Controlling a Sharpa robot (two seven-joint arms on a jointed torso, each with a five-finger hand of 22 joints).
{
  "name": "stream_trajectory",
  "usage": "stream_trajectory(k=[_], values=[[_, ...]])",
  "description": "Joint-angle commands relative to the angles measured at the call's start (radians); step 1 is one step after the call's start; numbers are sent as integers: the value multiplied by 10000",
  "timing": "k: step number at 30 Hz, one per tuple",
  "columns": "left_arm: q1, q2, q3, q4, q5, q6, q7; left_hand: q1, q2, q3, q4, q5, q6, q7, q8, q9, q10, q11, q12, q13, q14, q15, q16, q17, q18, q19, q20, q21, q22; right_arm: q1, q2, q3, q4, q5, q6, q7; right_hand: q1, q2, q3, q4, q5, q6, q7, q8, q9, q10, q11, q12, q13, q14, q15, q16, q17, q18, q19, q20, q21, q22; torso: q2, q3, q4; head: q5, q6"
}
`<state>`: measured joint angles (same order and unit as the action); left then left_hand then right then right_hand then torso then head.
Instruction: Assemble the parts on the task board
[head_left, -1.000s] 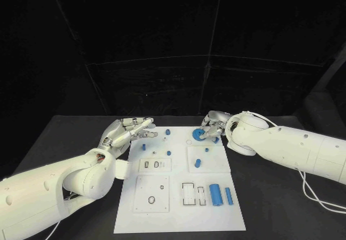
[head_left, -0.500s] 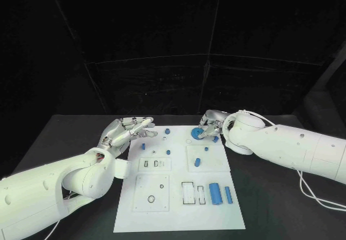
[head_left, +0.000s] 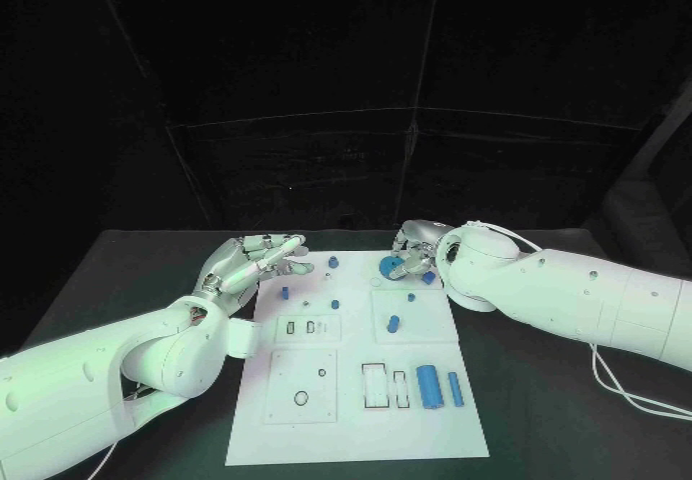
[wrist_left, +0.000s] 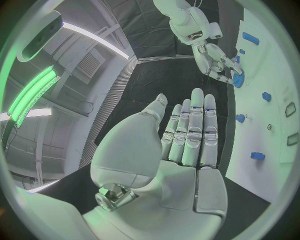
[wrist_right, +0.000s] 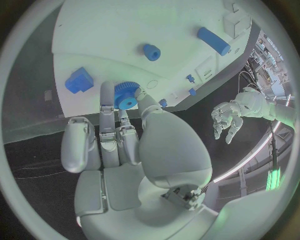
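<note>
Right hand (head_left: 414, 250) at the far edge of the task board (head_left: 361, 420), grasping the blue gear (head_left: 394, 266) between thumb and a finger. In the right wrist view, gear (wrist_right: 127, 95) pinched at the fingertips (wrist_right: 107, 90), just over the white plate (wrist_right: 125, 30), with the other fingers curled beside it. Hard to tell whether the gear touches the board or hangs slightly above it.

Left hand (head_left: 257, 262) raised beside the board's far left corner, released, fingers stretched out and close together, holding nothing; same flat, empty palm (wrist_left: 181, 150) in the left wrist view. Well apart from the gear.

Near the gear on the board: a small blue block (head_left: 430, 279) just beside the right hand, a small blue peg (head_left: 411, 298) a little nearer, and an upright blue cylinder (head_left: 394, 323) in the square panel below. On the left side, several small blue pieces (head_left: 287, 294) near the left hand. At the near right of the board, two long blue bars (head_left: 430, 381) lying side by side, next to empty rectangular slots (head_left: 376, 385). Black surface (head_left: 548, 420) under everything. Nothing between the right hand and the board; the right forearm covers part of the board's far right corner.
</note>
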<state>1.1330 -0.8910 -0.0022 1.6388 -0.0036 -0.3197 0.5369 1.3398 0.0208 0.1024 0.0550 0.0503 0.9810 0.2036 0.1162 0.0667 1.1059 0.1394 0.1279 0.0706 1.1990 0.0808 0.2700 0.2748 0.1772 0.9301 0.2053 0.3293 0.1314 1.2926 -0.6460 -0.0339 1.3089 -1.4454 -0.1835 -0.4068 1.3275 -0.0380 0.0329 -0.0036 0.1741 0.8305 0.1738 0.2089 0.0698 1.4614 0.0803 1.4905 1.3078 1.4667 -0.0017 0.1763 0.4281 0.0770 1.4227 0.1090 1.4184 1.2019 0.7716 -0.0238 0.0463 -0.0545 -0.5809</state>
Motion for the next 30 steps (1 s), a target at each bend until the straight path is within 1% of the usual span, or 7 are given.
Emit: stream_trajectory(k=[1, 7, 13, 15, 22, 25, 30], values=[[11, 1, 1, 5, -130, 199, 9, 19, 96, -6, -55, 43, 31, 57, -60, -8, 9, 62, -20, -7, -25, 77, -49, 9, 68, 58, 14, -46, -17, 15, 34, 4, 6, -296, -200, -180, -87, -31, -40, 36, -16, 19, -50, 88, -1, 434, 13, 103, 1573, 213, 62, -61, 15, -87, 85, -21, 67, 43, -2, -4, 6, 10, -15], [11, 3, 1, 4, -136, 219, -11, 19, 96, -6, -55, 43, 31, 57, -60, -8, 9, 62, -20, -7, -25, 77, -49, 9, 68, 58, 14, -46, -17, 11, 104, 3, -34, -308, -276, -250, 76, 204, 129, -31, -91, 409, -128, 327, 54, 545, -54, 214, 1748, 212, 15, -85, 27, -99, 113, -52, 115, 128, -1, -4, 3, 10, -21], [12, 0, 1, 2, -138, 229, -30, 25, 96, 1, -64, 43, 32, 56, -66, -8, 10, 62, -28, -7, -27, 78, -57, 16, 68, 58, 15, -51, -21, 7, 132, 3, -40, -492, -358, -307, 632, 763, 841, -381, -344, 1202, -311, 569, 93, 630, -210, 288, 1881, 157, -121, -146, 27, -112, 140, -166, 164, 222, -3, -2, 0, 19, -32], [12, -3, 1, 3, -138, 233, -40, 25, 96, 1, -64, 43, 32, 56, -66, -8, 10, 62, -28, -7, -27, 78, -57, 16, 68, 58, 15, -51, -21, 5, 132, 3, -33, -576, -390, -313, 733, 833, 1069, -505, -332, 1333, -340, 552, 74, 639, -238, 293, 1896, 138, -142, -165, 26, -114, 140, -195, 169, 229, -2, 0, -4, 22, -32], [12, -9, 1, 1, -138, 241, -72, 25, 96, 1, -64, 43, 32, 56, -66, -8, 10, 62, -28, -7, -27, 78, -57, 16, 68, 58, 15, -51, -21, 0, 108, 3, 126, -734, -646, -185, 542, 769, 1548, -677, -286, 1646, -395, 433, 19, 653, -284, 293, 1921, 144, -162, -189, 39, -120, 139, -221, 183, 254, -8, 2, -6, 55, -27], [12, -15, 1, -3, -138, 239, -92, 28, 99, 7, -69, 43, 33, 56, -69, -8, 12, 62, -34, -7, -28, 78, -63, 21, 68, 59, 15, -54, -23, -2, 64, 3, 345, -755, -898, -126, 289, 622, 1612, -645, -235, 1631, -372, 306, -18, 645, -264, 278, 1909, 163, -149, -190, 48, -126, 147, -215, 196, 282, -2, 1, 0, 85, -2], [13, -31, 1, 6, -138, 247, -119, 28, 99, 7, -69, 43, 33, 56, -69, -8, 12, 62, -34, -7, -28, 78, -63, 21, 68, 59, 15, -54, -23, -2, 16, 5, 778, -768, -1195, -91, 141, 533, 1680, -630, -194, 1659, -373, 231, -25, 652, -265, 281, 1919, 176, -144, -191, 55, -134, 165, -209, 217, 330, -11, -11, 1, 105, 14]])
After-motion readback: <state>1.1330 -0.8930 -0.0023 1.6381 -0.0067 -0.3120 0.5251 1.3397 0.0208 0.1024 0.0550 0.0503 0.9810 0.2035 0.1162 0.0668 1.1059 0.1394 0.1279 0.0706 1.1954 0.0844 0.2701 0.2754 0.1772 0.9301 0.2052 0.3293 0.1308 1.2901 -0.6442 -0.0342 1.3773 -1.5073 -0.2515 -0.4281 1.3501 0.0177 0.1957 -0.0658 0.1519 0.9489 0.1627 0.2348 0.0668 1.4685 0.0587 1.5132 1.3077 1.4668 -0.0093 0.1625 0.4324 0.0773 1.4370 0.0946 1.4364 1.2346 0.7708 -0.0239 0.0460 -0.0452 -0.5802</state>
